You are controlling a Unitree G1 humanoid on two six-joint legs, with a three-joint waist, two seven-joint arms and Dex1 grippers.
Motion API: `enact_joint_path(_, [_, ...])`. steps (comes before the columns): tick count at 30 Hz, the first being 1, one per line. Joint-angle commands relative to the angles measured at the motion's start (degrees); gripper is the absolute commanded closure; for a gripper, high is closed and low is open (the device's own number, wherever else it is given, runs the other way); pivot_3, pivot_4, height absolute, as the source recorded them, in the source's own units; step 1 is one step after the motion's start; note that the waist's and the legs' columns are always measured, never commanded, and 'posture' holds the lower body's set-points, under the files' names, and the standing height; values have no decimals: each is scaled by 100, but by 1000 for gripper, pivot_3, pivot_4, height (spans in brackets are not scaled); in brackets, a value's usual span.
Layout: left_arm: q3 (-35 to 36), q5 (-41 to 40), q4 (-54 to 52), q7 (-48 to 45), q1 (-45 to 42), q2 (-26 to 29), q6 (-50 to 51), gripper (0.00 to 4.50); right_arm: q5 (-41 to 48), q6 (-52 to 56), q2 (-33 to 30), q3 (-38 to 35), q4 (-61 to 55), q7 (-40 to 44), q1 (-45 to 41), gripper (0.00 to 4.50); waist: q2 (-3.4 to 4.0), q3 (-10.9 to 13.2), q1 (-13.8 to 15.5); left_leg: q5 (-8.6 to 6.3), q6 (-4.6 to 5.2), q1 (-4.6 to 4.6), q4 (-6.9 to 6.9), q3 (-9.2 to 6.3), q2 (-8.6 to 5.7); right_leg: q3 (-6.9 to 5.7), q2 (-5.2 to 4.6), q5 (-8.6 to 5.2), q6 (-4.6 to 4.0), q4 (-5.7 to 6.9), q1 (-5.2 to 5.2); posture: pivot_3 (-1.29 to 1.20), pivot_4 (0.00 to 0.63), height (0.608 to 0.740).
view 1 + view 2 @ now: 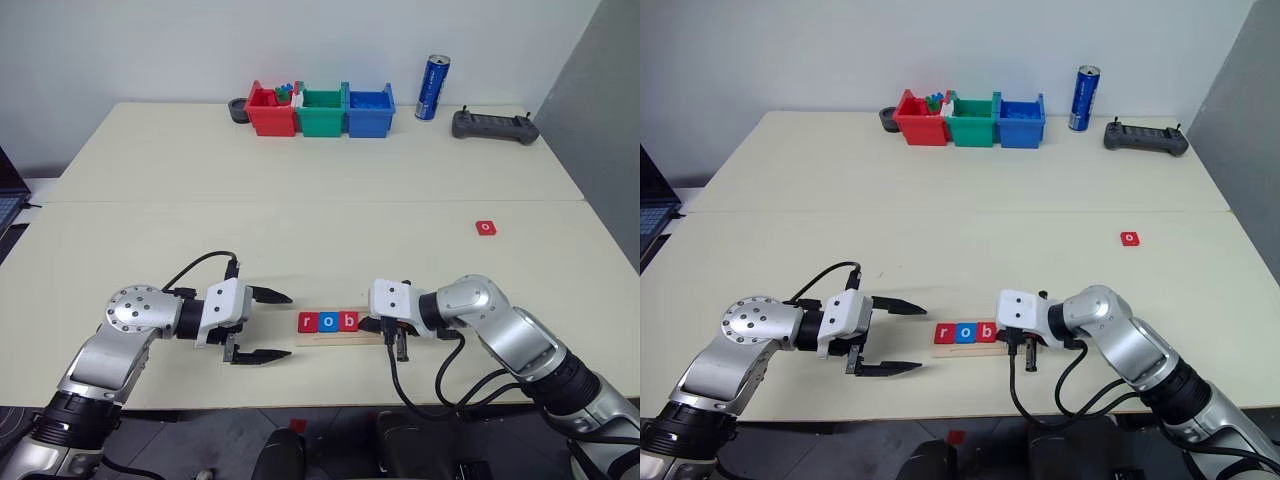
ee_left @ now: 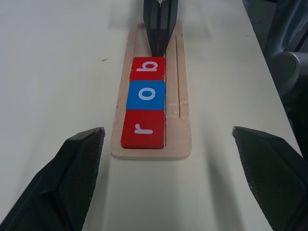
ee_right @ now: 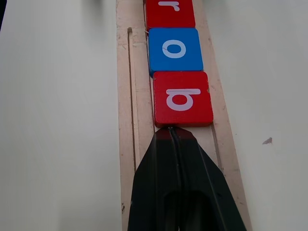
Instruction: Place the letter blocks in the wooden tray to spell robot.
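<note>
Along the bench's far edge we see red, green and blue bins (image 1: pixel 320 110), a blue can (image 1: pixel 432 87) and a black controller (image 1: pixel 494 126). One red "o" block (image 1: pixel 485 227) lies alone toward the right edge. Near the front edge, the wooden tray (image 2: pixel 180 120) runs lengthwise left to right, holding r, o, b (image 1: pixel 328 321) (touching in a row). Our right gripper (image 3: pixel 171 137) is closed, its tip against the "b" block (image 3: pixel 183 98), holding nothing. Our left gripper (image 1: pixel 275 325) is spread wide and empty, just beside the tray's left end.
</note>
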Motion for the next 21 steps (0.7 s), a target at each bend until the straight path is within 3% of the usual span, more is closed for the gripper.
enact_joint_path(1, [77,-59,-172,24,41,14,-43,0,436,256,-44,-630,-464,26,-47,4464,0,0,7,0,0,-1,0,0,0,0,0,1,-2,0,0,0,150,740])
enact_joint_path(4, [99,-90,-201,52,69,-3,-33,0,731,520,-201,-1243,-830,-121,162,3809,0,0,18,0,0,-3,0,-1,-1,-1,-1,1,-2,-1,0,0,150,740])
enact_joint_path(9, [141,-134,-205,56,104,-11,-37,0,1041,1081,-12,-2492,-1055,-964,686,2068,0,0,24,0,0,-5,-1,-1,-2,-2,-2,1,-2,-3,0,0,150,740])
enact_joint_path(12, [181,-182,-166,72,86,-39,-21,0,1006,1151,236,-3218,-885,-1669,887,906,0,0,23,0,0,-4,-1,0,-2,0,-2,1,-2,-2,0,0,150,740])
enact_joint_path(15, [195,-185,-51,46,86,-56,-87,0,992,1091,788,-3903,-532,-2605,846,24,0,0,19,0,0,-3,-1,3,-2,3,-2,1,-2,-2,0,0,150,740])
enact_joint_path(18, [178,-180,55,18,82,-84,-171,0,719,728,1170,-4290,68,-3499,691,24,0,0,4,0,0,0,-4,4,-1,5,0,1,-2,0,0,0,150,740])
enact_joint_path(21, [197,-210,154,6,45,-119,-225,0,327,463,1117,-4205,956,-4044,388,24,2,1,2,0,0,-1,-3,8,-2,8,-1,2,-3,-1,0,0,150,740])
